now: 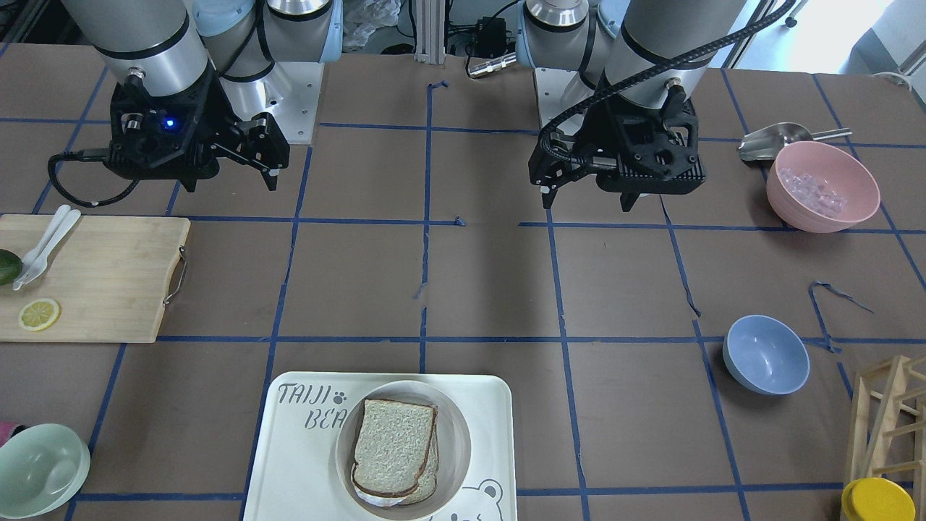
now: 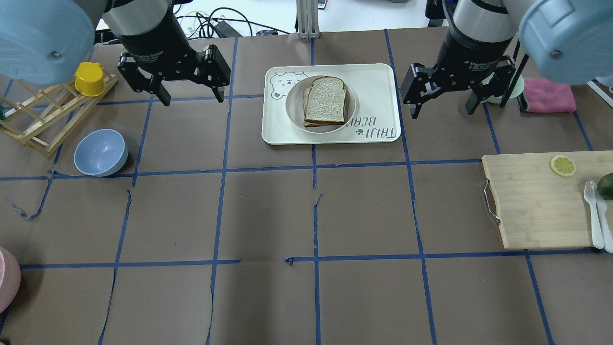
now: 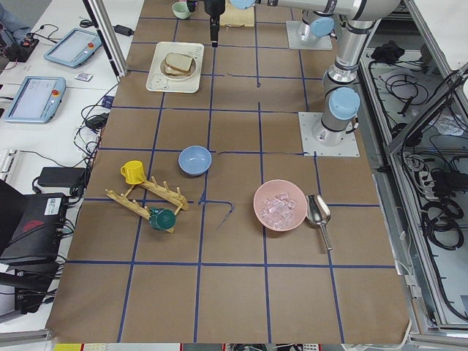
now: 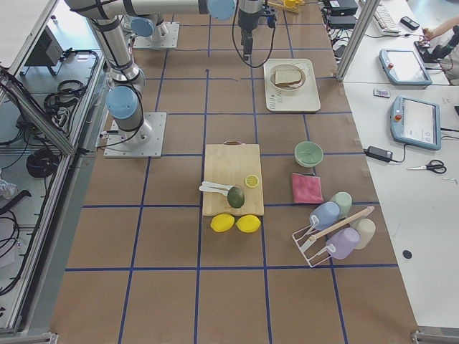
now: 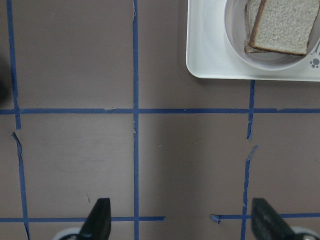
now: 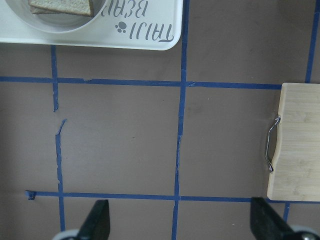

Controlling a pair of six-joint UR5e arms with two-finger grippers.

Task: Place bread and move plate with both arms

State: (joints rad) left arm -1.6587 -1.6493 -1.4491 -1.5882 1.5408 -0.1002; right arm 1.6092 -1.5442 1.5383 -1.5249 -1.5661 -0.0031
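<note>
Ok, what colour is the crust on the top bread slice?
Dark brown; the bread shows best in the front-facing view.

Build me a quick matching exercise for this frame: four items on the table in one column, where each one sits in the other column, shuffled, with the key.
Items
1. bread
2. plate
3. lemon slice
4. blue bowl

Places
A. on the wooden cutting board
B. straight on the brown table cover
C. on top of a second slice
D. on the bear-print tray

Pairs: 1-C, 2-D, 3-A, 4-B
</note>
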